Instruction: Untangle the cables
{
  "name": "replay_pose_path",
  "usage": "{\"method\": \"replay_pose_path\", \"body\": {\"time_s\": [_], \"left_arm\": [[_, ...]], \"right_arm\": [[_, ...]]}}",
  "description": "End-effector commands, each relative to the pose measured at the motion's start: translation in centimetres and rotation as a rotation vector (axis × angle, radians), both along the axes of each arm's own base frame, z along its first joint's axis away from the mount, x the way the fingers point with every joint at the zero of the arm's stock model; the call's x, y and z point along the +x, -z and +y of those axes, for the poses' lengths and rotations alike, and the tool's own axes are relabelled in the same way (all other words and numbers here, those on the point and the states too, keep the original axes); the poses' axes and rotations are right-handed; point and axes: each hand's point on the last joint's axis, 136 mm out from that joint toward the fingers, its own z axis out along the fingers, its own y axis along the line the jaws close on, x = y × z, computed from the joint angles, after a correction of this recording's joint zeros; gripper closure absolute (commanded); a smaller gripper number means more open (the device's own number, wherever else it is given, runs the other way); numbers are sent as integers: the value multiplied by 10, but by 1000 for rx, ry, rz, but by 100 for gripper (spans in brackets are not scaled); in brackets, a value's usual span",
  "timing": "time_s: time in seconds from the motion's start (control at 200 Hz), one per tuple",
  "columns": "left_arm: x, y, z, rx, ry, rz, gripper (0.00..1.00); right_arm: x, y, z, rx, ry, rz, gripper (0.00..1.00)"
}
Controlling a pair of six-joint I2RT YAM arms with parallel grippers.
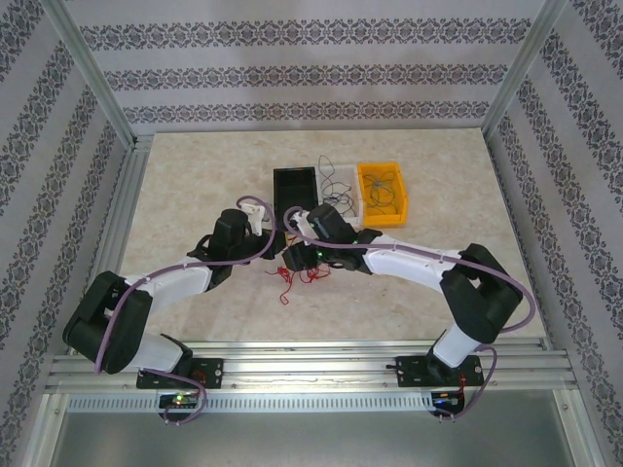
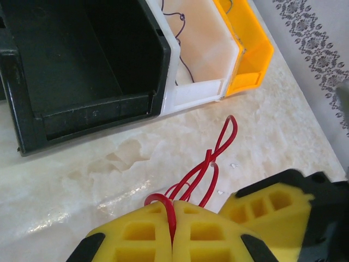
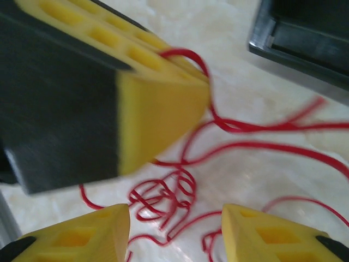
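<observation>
Top external view: the 2 arms meet in the middle of the table (image 1: 195,195), right in front of 3 bins set side by side.
Where the wires are: the red cable (image 1: 289,280) lies on the table under the 2 grippers. The dark cables (image 1: 336,185) lie farther back, some in the white bin (image 1: 350,208) and some in the yellow bin (image 1: 384,219).
Left gripper: the left gripper (image 2: 173,213) is pinched tight on a loop of the red cable, and the rest of the loop sticks out in front of it.
Right gripper: the right gripper (image 3: 174,215) has its fingers apart and holds nothing. The curly red heap sits on the table just past its tips.
Done so far: the dark wires look sorted, since they are in bins and away from the red one.
Left to do: the red cable is a knotty heap of curls (I cannot tell if it is 1 wire or more). I think it needs to be pulled out straight and put away. The black bin (image 1: 294,185) looks bare, so it may go there.
Tight spots: the 2 grippers are almost touching, so they could bump. The black bin's front wall is just beside them.
Open room: there is bare table to the left, to the right and on the near side. Pulling the red cable sideways looks safest.
Edges: walls stand on 3 sides and a metal rail (image 1: 311,362) runs along the near edge.
</observation>
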Motion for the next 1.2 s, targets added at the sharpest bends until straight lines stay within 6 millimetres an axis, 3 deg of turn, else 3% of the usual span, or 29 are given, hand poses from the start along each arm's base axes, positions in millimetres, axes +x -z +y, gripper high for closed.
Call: {"method": "replay_pose_path", "body": {"time_s": [0.0,0.075,0.205,0.33,0.475,0.675,0.824,0.954,1.064,1.194], "left_arm": [[9,-12,-1,-45,-9,-36,100],[9,-13,-2,-49,-12,-38,100],[13,-12,4,-35,-52,-41,100],[23,-8,35,38,-229,-65,100],[27,-11,74,92,-435,-116,100],[22,-10,89,114,-494,-129,100],[20,-12,80,100,-438,-135,100],[20,-31,60,49,-338,-180,100],[19,-50,35,7,-205,-204,100],[12,-58,2,-71,-28,-175,100]], "right_arm": [[-4,2,20,35,-68,29,55],[-2,7,23,39,-61,38,60],[5,16,19,23,-23,38,82],[12,28,-3,-25,63,37,97],[12,45,-30,-70,155,70,100],[15,53,-65,-100,256,88,100],[16,55,-77,-96,288,102,100],[16,45,-74,-74,280,85,100],[19,25,-64,-53,249,49,100],[25,-8,-48,20,207,-2,100]]}}
